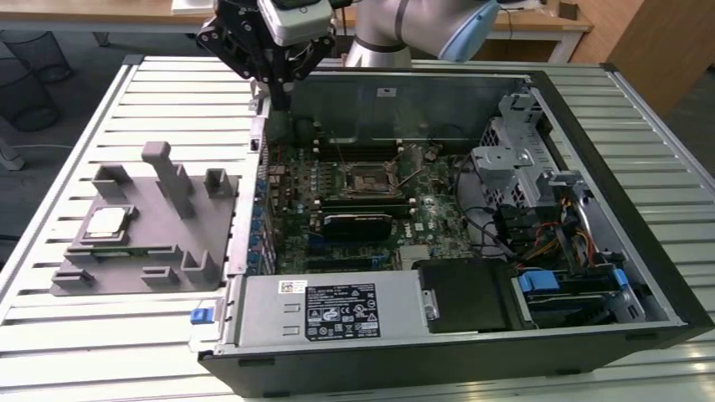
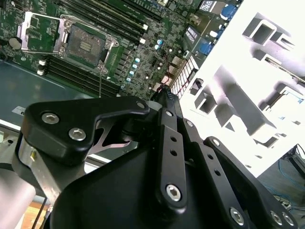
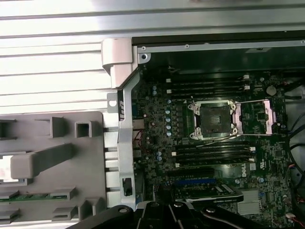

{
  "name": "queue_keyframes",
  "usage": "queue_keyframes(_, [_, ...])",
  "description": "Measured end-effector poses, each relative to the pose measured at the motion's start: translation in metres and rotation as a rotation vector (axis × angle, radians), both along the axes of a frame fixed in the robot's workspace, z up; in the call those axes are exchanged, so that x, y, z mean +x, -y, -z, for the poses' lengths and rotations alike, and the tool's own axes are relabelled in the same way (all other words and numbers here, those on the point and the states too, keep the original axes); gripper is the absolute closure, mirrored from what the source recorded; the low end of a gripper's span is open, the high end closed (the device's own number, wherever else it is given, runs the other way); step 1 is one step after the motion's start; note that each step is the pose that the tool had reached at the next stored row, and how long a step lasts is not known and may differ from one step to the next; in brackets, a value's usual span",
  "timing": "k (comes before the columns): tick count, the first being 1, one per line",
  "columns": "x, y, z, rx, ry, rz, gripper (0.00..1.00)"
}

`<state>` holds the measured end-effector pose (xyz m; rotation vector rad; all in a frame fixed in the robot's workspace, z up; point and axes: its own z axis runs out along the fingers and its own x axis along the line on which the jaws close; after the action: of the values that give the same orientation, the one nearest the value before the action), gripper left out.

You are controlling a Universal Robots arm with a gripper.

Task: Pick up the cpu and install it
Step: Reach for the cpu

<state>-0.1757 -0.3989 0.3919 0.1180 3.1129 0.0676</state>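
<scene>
Exterior view: I find the cpu (image 1: 106, 222) lying flat, pale metal top up, in a recess of the grey moulded holder (image 1: 179, 224). The holder stands on the ribbed metal worktop (image 1: 67, 134), to that view's left of the open computer case (image 1: 625, 251). The pincer (image 1: 277, 88) hangs well apart from the cpu, above the case wall on the holder's side, pointing straight down beneath the arm's grey wrist.

Both wrist views give detail that the exterior view leaves small. The socket (image 3: 212, 119) is bare, square and dark, and its metal frame (image 3: 257, 117) is swung open beside it. In the first wrist view a thin green memory stick (image 3: 28, 196) sits in a slot of the holder. In the second wrist view the black, bolted linkage bars converge to a single tip. I read the pincer as pressed together with nothing between.
</scene>
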Motion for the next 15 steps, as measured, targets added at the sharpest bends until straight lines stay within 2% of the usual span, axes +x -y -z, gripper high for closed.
queue_keyframes(15, [-0.0107,0.0000,0.0002,0.0000,-0.0008,0.000,0.89])
